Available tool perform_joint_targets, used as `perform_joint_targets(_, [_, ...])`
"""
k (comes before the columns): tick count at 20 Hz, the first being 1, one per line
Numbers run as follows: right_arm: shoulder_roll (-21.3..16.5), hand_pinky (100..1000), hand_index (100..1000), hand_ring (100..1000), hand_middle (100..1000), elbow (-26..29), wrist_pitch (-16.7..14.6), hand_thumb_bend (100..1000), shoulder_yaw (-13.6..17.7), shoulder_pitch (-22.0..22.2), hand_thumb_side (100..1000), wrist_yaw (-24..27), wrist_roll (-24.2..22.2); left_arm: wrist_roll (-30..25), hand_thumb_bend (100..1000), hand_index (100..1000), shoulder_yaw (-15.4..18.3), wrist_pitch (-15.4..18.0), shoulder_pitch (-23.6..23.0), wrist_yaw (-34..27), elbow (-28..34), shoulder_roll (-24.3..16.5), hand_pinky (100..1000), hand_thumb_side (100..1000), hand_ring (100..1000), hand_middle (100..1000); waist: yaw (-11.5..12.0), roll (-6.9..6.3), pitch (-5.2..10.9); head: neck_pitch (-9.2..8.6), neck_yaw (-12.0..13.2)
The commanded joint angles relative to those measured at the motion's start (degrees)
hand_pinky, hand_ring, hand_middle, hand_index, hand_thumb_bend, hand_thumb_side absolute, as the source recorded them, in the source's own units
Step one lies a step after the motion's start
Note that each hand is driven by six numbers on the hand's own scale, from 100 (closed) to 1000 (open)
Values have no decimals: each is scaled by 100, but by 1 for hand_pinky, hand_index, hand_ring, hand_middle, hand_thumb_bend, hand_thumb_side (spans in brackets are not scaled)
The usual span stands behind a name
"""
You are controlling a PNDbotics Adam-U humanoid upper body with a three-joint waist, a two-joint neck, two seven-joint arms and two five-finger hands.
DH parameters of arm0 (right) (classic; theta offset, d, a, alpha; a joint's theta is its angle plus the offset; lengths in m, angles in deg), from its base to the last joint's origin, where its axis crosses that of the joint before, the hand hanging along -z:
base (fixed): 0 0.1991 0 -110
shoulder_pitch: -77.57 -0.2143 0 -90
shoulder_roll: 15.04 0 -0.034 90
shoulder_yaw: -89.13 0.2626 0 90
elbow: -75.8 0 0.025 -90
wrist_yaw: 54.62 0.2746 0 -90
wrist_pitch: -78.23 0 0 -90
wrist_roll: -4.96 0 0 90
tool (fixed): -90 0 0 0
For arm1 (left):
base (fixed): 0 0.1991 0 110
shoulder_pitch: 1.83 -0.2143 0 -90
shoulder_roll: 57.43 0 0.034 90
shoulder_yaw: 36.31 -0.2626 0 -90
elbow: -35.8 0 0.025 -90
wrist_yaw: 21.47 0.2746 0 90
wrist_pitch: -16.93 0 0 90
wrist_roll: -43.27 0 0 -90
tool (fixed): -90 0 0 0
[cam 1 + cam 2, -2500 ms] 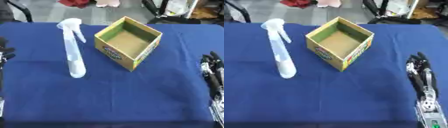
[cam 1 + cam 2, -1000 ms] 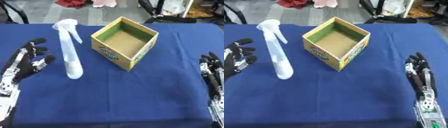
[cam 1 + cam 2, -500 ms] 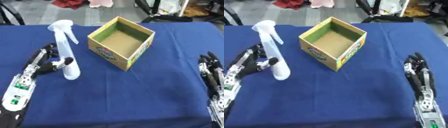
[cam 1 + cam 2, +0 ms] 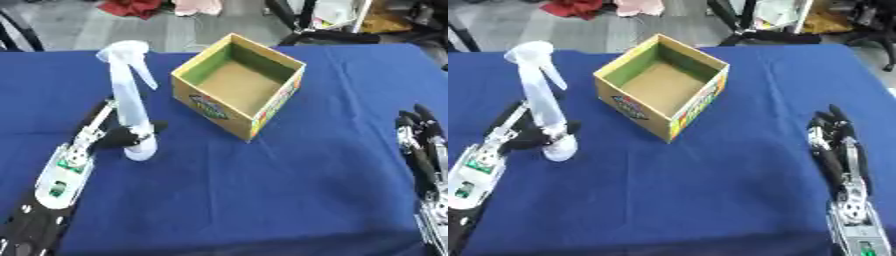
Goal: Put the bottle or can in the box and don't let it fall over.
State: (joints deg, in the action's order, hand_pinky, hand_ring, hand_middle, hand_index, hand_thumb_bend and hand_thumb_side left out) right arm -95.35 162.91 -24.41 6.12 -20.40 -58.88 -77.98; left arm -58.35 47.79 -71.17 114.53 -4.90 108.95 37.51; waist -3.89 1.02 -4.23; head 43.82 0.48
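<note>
Translucent spray bottle (image 4: 131, 102) stands upright, nozzle toward box (image 4: 238, 90), in left hand (image 4: 118, 135).

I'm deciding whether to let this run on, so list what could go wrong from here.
1. The tall, translucent white plastic spray bottle is narrow and top-heavy; the left robot hand grips only its base, so it could tip when lifted.
2. The open yellow cardboard box sits corner-on; the bottle could catch its rim.
3. The right robot hand hovers open, apart from the box, which could slide.

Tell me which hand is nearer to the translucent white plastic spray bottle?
Left. The left hand is at the translucent white plastic spray bottle, fingers wrapped round its base. The right hand hovers open by the right edge, beyond the cardboard box.
</note>
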Motion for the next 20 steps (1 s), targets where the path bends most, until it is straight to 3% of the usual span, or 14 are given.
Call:
perform_joint_targets(1, [-57, 903, 968, 872, 831, 56, -15, 105, 9, -46, 611, 21, -10, 48, 266, 577, -35, -28, 102, -153, -16, -52, 796, 100, 748, 810, -8, -5, 104, 30, 18])
perform_joint_targets(2, [-56, 903, 968, 872, 831, 56, -14, 105, 8, -45, 611, 21, -12, 70, 189, 522, -34, -55, 92, -206, -28, -58, 791, 100, 740, 799, -8, -8, 105, 30, 16])
perform_joint_targets(3, [-55, 903, 968, 872, 831, 57, -14, 105, 6, -45, 611, 20, -13, 102, 170, 511, -33, -84, 82, -262, -37, -64, 789, 100, 737, 796, -7, -9, 106, 30, 15])
perform_joint_targets(4, [-54, 903, 968, 872, 831, 58, -14, 104, 6, -45, 611, 19, -14, 144, 100, 436, -25, -119, 74, -330, -46, -67, 778, 100, 717, 776, -5, -10, 108, 30, 13])
perform_joint_targets(6, [-53, 903, 968, 872, 831, 59, -13, 104, 6, -46, 611, 16, -15, 255, 100, 366, -14, -191, 77, -494, -48, -75, 769, 100, 700, 763, -6, -9, 113, 30, 10])
perform_joint_targets(11, [-53, 903, 968, 871, 830, 53, -10, 104, -4, -44, 611, 14, -17, 445, 100, 341, 1, -223, 349, -955, 181, -190, 761, 100, 691, 758, -35, -2, 126, 30, 27])
perform_joint_targets(15, [-39, 902, 968, 872, 830, 39, -12, 104, -62, -47, 612, 26, -65, 551, 100, 337, -30, -144, 996, -1306, 373, -420, 759, 100, 687, 750, -142, 10, 130, 30, 132])
perform_joint_targets(20, [-4, 902, 969, 872, 831, 5, -25, 104, -227, -127, 614, 74, -222, 568, 100, 342, -128, -156, 2011, -1380, -315, -461, 762, 100, 689, 750, -531, 53, 62, 30, 480])
